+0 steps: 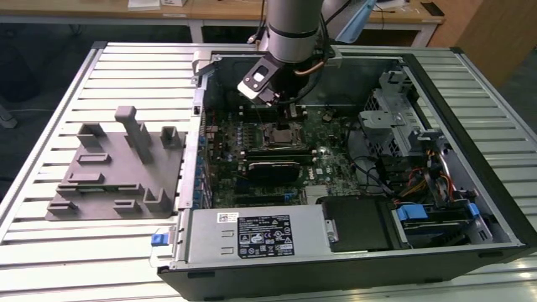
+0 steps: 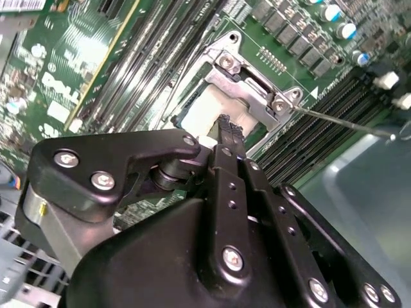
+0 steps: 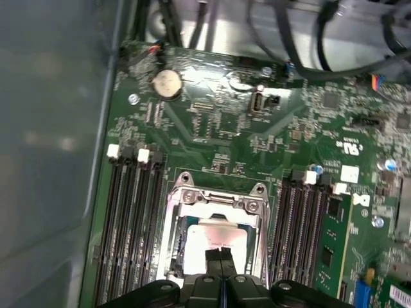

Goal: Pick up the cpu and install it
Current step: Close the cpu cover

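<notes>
In the exterior view, reaches down into the open computer case (image 1: pixel 353 277) on the slatted table (image 1: pixel 126 69), with the gripper (image 1: pixel 288 108) low over the green board, just above the socket (image 1: pixel 280 135). Has free room overhead. Is hemmed in sideways by the case walls and, toward the exterior view's right, by the drive cage (image 1: pixel 394 113) and loose cables (image 1: pixel 411 182).

In the second wrist view, shows the fingers (image 2: pixel 225 131) clenched together with nothing between them, tips right over the cpu (image 2: pixel 200 117). Cannot tell whether touching or a shade above. Lies flat inside the socket's metal frame (image 2: pixel 247 86), with the thin wire lever (image 2: pixel 340 122) sticking out to one side.

In the first wrist view, shows the cpu (image 3: pixel 215 234) sitting square inside the frame (image 3: pixel 218 199), near the closed fingertips (image 3: pixel 214 256). Looks light, stiff and thin, with a slick metal top and probably a delicate underside, so calls for a hold on two opposite edges and no hard push on the middle. Leaves little rim exposed, with the frame close all round. Stands between rows of memory slots (image 3: pixel 131 224) on both sides, so offers room mainly straight up.
</notes>
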Tool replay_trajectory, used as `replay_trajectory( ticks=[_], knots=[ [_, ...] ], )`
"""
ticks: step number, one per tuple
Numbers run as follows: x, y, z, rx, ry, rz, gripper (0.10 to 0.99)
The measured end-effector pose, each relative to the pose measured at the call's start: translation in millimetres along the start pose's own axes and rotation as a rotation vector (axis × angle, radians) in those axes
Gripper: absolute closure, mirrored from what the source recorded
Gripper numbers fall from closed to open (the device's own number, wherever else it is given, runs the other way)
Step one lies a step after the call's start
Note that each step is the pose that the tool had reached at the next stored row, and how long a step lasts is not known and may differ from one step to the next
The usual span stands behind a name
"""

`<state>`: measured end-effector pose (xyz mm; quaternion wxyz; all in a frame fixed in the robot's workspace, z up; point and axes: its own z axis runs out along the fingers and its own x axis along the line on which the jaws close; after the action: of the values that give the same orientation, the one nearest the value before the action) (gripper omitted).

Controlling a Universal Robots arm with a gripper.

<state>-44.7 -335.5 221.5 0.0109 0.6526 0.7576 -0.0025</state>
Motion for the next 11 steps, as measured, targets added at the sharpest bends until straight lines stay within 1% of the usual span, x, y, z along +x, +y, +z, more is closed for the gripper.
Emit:
replay_trajectory(
  ticks=[11],
  knots=[
    [0.0, 0.0, 0.0, -0.004, 0.0014, -0.199, 0.98]
  ],
)
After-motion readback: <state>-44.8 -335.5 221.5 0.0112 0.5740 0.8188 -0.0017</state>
